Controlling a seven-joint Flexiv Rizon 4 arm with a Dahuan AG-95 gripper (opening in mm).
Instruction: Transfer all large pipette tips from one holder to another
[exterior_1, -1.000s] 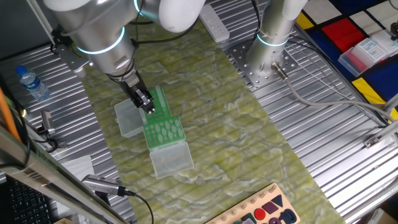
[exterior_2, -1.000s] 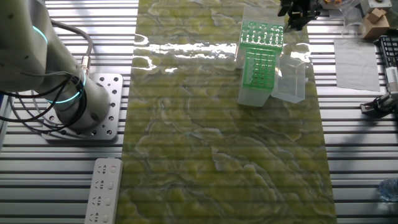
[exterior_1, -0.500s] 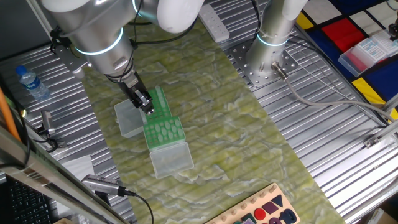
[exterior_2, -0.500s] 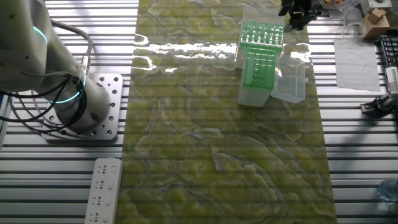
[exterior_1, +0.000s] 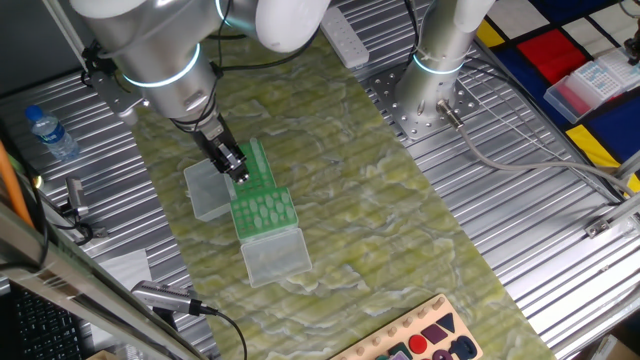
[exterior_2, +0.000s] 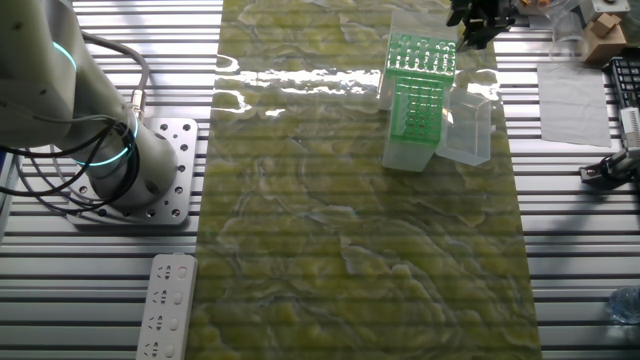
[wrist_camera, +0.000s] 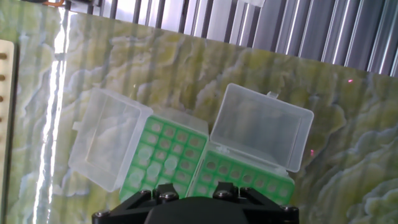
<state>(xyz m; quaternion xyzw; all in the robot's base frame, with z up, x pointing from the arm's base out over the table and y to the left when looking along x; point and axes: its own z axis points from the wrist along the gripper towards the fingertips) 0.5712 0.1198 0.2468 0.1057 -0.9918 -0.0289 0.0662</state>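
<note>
Hand view, from left to right: an open clear lid (wrist_camera: 106, 146), a green rack (wrist_camera: 163, 157) of pale tips (wrist_camera: 166, 163), a second green rack (wrist_camera: 239, 178), and its raised lid (wrist_camera: 261, 134); both racks lie directly beneath the gripper, their shared seam running away from the camera. One fixed view shows the gripper (exterior_1: 232, 166) hanging above the far rack's (exterior_1: 256, 165) edge, with the tip-filled rack (exterior_1: 263, 210) nearer the camera on the table (exterior_1: 400, 230). I cannot tell how far the jaws stand apart or whether they hold a tip; I judge the gripper is still high above the racks.
</note>
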